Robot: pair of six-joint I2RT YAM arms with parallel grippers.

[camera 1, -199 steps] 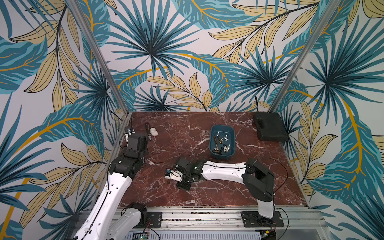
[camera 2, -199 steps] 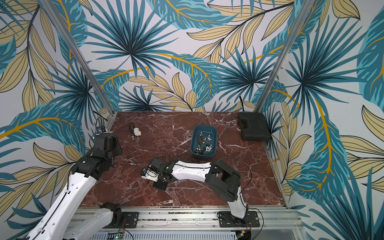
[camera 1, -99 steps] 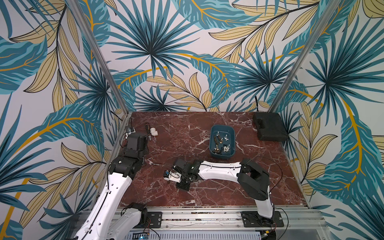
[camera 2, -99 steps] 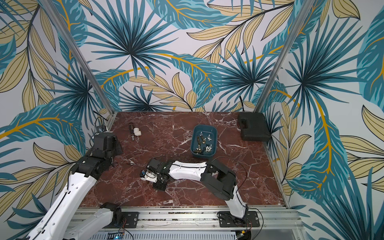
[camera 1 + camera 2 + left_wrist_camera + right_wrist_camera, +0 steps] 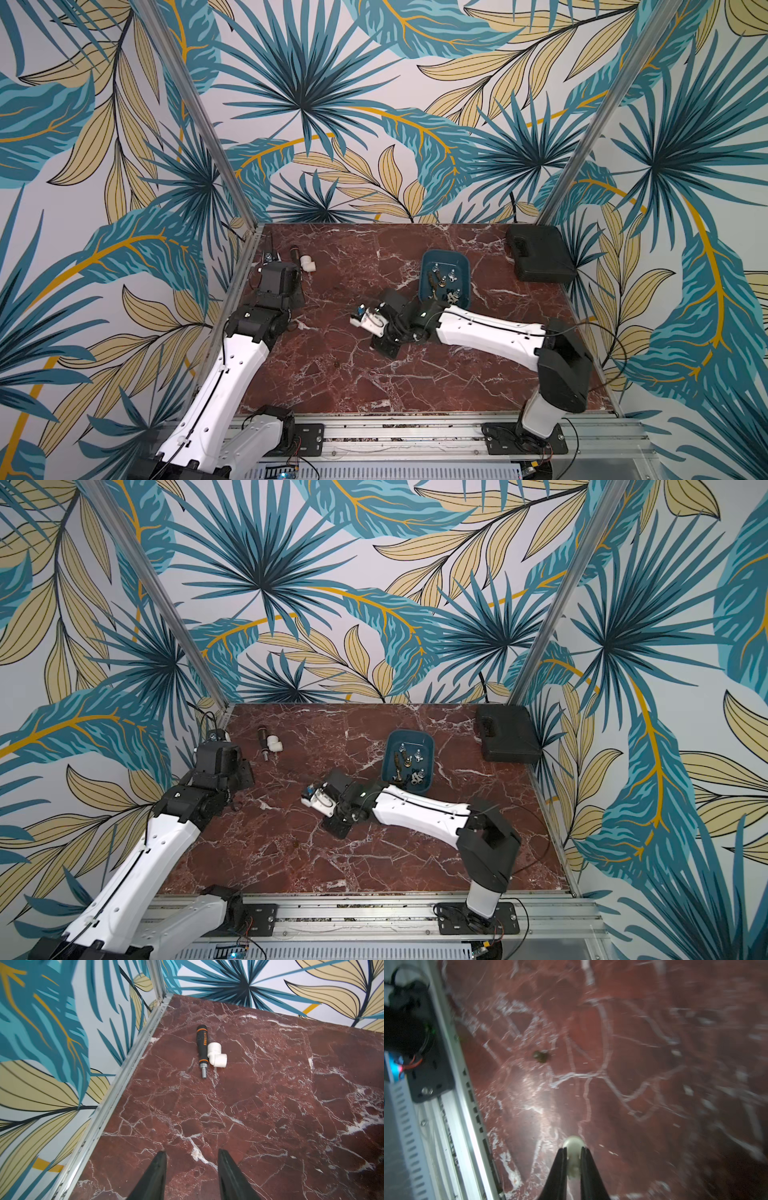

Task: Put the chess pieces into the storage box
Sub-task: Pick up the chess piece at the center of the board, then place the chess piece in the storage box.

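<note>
- Near mid-desk, toward the front rail: right jaws are closed narrow on a small white rounded chess piece [image 5: 573,1147], whose domed end pokes out past the tips. Pinching across the slim body probably stops so small a part from rolling free.
- The wrist view is blurred, so I cannot tell whether the piece is lifted clear of the red-brown marble desk [image 5: 374,386].
- The teal-blue plastic storage box [image 5: 444,252] [image 5: 409,732] sits further back, just beside the right forearm. It has no lid, and several chess pieces [image 5: 442,282] lie inside. With the top open, a release from above should be enough.
- A small dark lump [image 5: 541,1056] [image 5: 336,364] lies alone between the right jaws and the front rail. It is probably a leftover piece, but too small to be sure.
- Left jaws stand moderately apart and empty, over bare desk near the far left corner, likely parked out of the way.
- Ahead of them, a black-and-orange stick-shaped tool [image 5: 202,1047] touches a white plastic pipe elbow [image 5: 217,1056]. Neither belongs to the task.
- A flat black hard case [image 5: 540,257] occupies the far right corner, apart from the box.
</note>
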